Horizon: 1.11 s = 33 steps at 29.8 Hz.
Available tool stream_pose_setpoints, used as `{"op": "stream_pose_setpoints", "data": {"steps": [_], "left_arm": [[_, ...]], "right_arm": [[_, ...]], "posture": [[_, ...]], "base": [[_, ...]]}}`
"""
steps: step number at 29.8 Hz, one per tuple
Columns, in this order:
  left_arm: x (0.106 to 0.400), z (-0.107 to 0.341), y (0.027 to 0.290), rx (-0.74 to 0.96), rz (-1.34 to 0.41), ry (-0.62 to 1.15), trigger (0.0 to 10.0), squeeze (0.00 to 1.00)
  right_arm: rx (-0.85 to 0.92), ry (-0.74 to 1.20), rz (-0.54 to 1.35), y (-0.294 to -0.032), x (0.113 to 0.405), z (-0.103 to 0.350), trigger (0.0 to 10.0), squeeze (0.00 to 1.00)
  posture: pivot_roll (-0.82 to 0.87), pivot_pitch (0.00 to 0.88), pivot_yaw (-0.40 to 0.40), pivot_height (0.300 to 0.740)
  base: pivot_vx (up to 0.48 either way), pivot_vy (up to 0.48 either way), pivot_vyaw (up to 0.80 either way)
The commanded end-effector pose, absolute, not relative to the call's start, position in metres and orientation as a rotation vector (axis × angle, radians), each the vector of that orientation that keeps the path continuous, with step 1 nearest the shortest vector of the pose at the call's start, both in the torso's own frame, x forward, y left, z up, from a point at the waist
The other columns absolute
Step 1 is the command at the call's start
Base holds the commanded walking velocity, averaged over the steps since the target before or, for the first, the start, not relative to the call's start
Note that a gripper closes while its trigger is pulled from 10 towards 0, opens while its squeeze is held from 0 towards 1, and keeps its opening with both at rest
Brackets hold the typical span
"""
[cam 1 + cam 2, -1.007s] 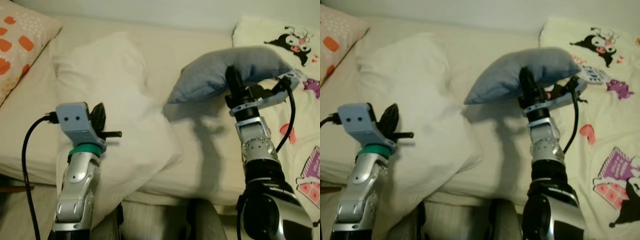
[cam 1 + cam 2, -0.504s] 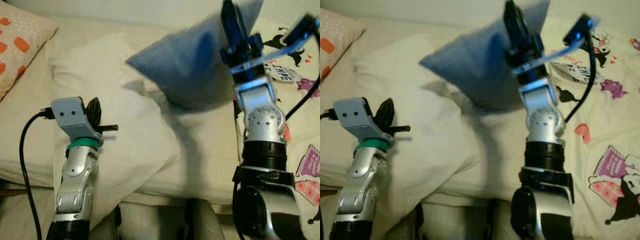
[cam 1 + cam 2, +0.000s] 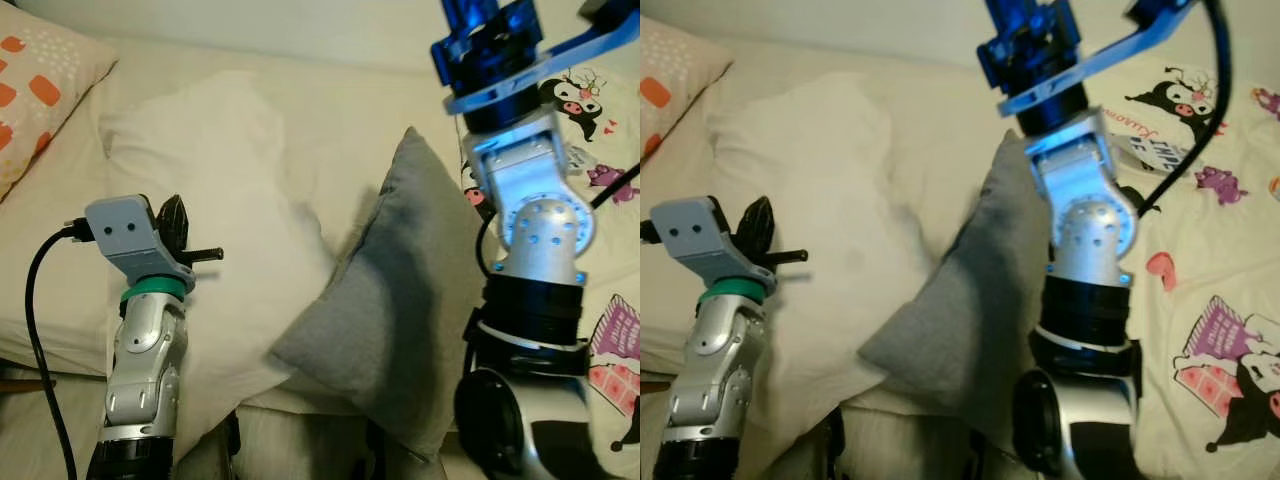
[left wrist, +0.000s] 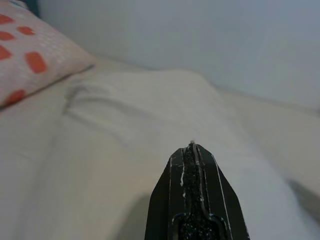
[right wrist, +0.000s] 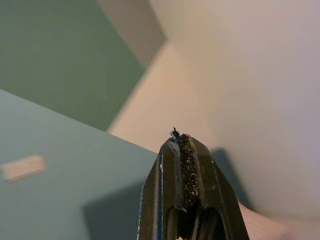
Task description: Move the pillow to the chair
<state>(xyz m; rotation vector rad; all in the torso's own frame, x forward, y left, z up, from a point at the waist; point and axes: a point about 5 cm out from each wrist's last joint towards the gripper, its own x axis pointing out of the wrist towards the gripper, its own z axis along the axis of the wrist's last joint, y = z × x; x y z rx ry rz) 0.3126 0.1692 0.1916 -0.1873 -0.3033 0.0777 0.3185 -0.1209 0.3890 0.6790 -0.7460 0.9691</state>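
Observation:
The grey pillow (image 3: 400, 300) hangs on edge at the bed's front edge, against my right forearm, one corner up and one low. My right arm is raised high, its blue wrist mount (image 3: 490, 40) at the frame's top. In the right wrist view my right gripper (image 5: 181, 137) is shut with nothing between its fingers and points at a wall and ceiling. My left gripper (image 3: 172, 222) is shut and empty, held over the white bedding to the left of the pillow; it also shows in the left wrist view (image 4: 192, 150).
A large white pillow (image 3: 220, 190) lies on the cream bed under my left arm. An orange-patterned cushion (image 3: 40, 90) sits at the far left. A cartoon-print blanket (image 3: 600, 110) covers the bed's right side. The bed's front edge runs below my arms.
My right arm swung up with the grey pillow, then the pillow came out of the gripper and dropped to the bed's front edge. The left arm barely moved.

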Motion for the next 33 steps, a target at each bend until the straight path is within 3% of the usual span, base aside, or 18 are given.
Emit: {"op": "stream_pose_setpoints", "data": {"steps": [1,2,3,4,5,6,10,14,19,22,25,33], "left_arm": [[0.314,0.181,0.163,-0.232,0.013,-0.233,10.0,0.0],[0.314,0.181,0.163,-0.232,0.013,-0.233,10.0,0.0],[0.313,0.178,0.16,-0.264,-0.036,-0.205,10.0,0.0],[0.308,0.174,0.154,-0.338,-0.151,-0.146,10.0,0.0],[0.308,0.174,0.154,-0.338,-0.151,-0.146,10.0,0.0],[0.294,0.174,0.153,-0.512,-0.309,-0.124,10.0,1.0],[0.272,0.176,0.162,-0.516,-0.503,-0.121,10.0,1.0],[0.251,0.172,0.184,-0.527,-0.574,-0.058,10.0,1.0],[0.233,0.166,0.19,-0.558,-0.655,0.031,10.0,1.0],[0.208,0.138,0.187,-0.524,-0.738,0.29,10.0,1.0],[0.209,0.114,0.185,-0.373,-0.673,0.393,10.0,1.0],[0.218,0.089,0.152,-0.329,-0.783,0.488,10.0,1.0]], "right_arm": [[0.597,-0.621,0.814,-0.134,0.335,0.366,8.5,0.0],[0.597,-0.621,0.814,-0.134,0.335,0.366,8.5,0.0],[0.529,-0.532,0.715,-0.141,0.347,0.348,10.0,0.0],[0.45,-0.384,0.614,-0.151,0.359,0.316,10.0,0.0],[0.45,-0.384,0.614,-0.151,0.359,0.316,10.0,0.0],[0.334,-0.236,0.504,-0.168,0.368,0.276,10.0,0.0],[0.268,-0.087,0.424,-0.194,0.367,0.229,10.0,0.0],[0.274,0.039,0.352,-0.225,0.358,0.186,10.0,0.0],[0.232,0.123,0.284,-0.247,0.351,0.161,10.0,0.0],[0.202,0.155,0.168,-0.273,0.348,0.148,10.0,0.0],[0.234,0.121,0.158,-0.274,0.35,0.153,10.0,0.0],[0.255,0.074,0.189,-0.259,0.359,0.157,10.0,0.0]], "posture": [[0.05,0.086,0.019,0.596],[0.05,0.086,0.019,0.596],[0.05,0.089,0.02,0.596],[0.05,0.091,0.021,0.596],[0.05,0.091,0.021,0.596],[0.05,0.091,0.021,0.596],[0.05,0.1,0.015,0.596],[0.06,0.112,0.012,0.596],[0.06,0.126,0.007,0.596],[0.06,0.131,0.005,0.596],[0.06,0.134,0.005,0.596],[0.05,0.135,0.013,0.596]], "base": [[0.0,0.0,0.0],[0.0,0.0,0.0],[0.0,0.0,0.0],[0.0,0.0,0.0],[0.0,0.0,0.0],[0.0,0.0,0.0],[0.0,0.0,0.0],[0.0,0.0,0.0],[0.0,0.0,0.0],[0.0,0.0,0.0],[0.0,0.0,0.0],[0.0,0.0,0.0]]}}
